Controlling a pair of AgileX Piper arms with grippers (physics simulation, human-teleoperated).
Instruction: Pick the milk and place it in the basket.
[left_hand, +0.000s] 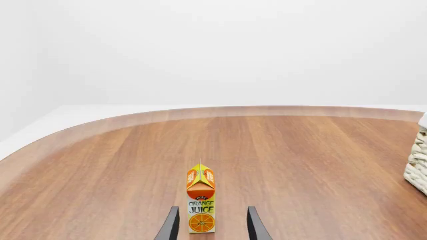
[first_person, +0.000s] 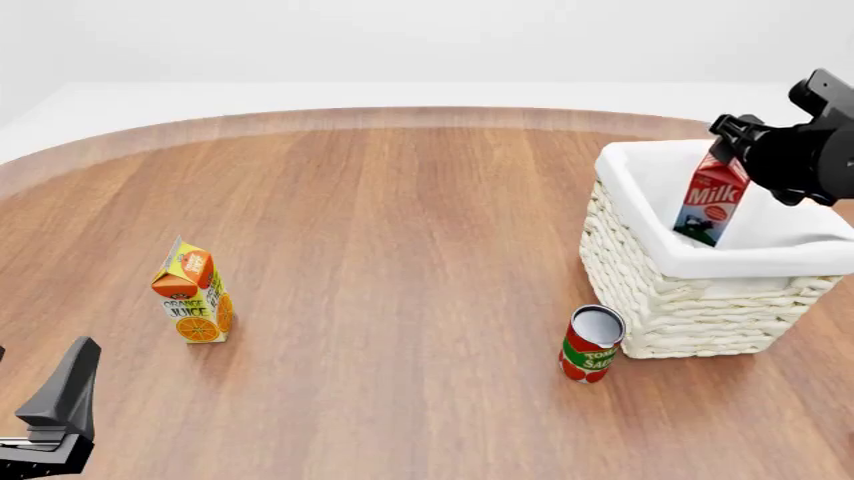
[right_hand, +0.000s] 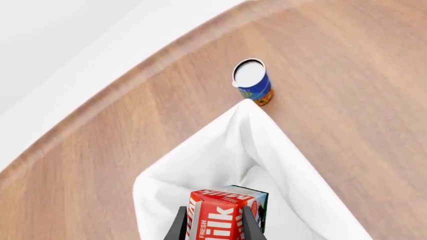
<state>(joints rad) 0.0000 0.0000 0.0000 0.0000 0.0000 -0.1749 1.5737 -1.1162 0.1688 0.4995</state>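
The milk, a red-topped carton with a blue-white lower part, hangs tilted with its lower end inside the basket. My right gripper is shut on its top. In the right wrist view the fingers press both sides of the milk above the basket's white lining. My left gripper is open near the table's front left and holds nothing. Its fingers show in the left wrist view.
An orange juice carton stands upright a little ahead of the left gripper and shows as the carton in its wrist view. A tomato sauce can stands just in front of the basket's near left corner, outside that view. The basket's edge shows there too.
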